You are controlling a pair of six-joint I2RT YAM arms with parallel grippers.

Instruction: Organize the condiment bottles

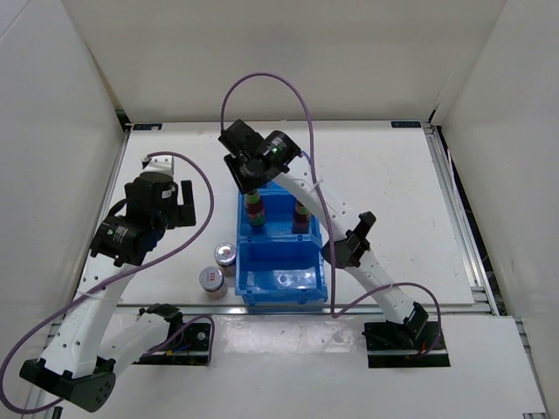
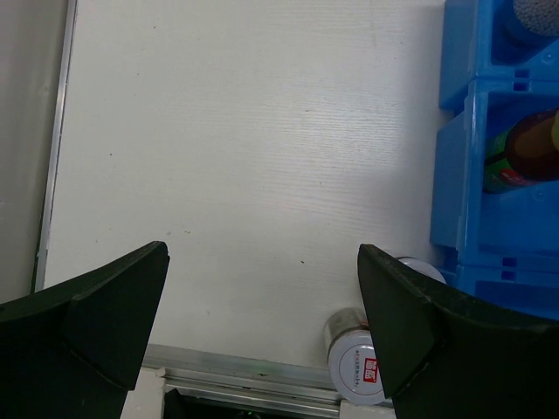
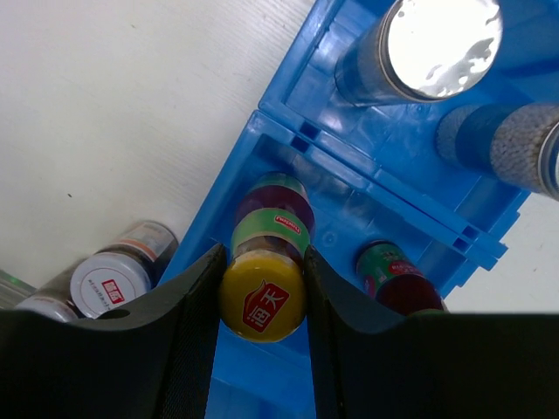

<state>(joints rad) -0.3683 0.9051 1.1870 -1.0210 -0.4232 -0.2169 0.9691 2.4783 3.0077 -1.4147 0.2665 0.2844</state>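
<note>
My right gripper (image 3: 262,301) is shut on the yellow cap of a slim dark bottle (image 3: 272,218), which stands in the left of the blue bin's (image 3: 297,105) middle compartment. From above, the gripper (image 1: 251,190) is over that bottle (image 1: 255,213). A second slim bottle (image 3: 397,278) stands beside it (image 1: 300,218). Two silver-lidded cylinders (image 3: 430,42) (image 3: 502,144) stand in the far compartment of the bin. Two more cylinders (image 1: 226,254) (image 1: 211,279) stand on the table left of the bin. My left gripper (image 2: 262,323) is open and empty above the table, with those cylinders (image 2: 354,360) by its right finger.
The blue three-compartment bin (image 1: 262,281) sits mid-table near the front edge. A metal rail (image 2: 244,374) runs along the table's near edge. White walls enclose the table on the left, back and right. Purple cables loop over both arms.
</note>
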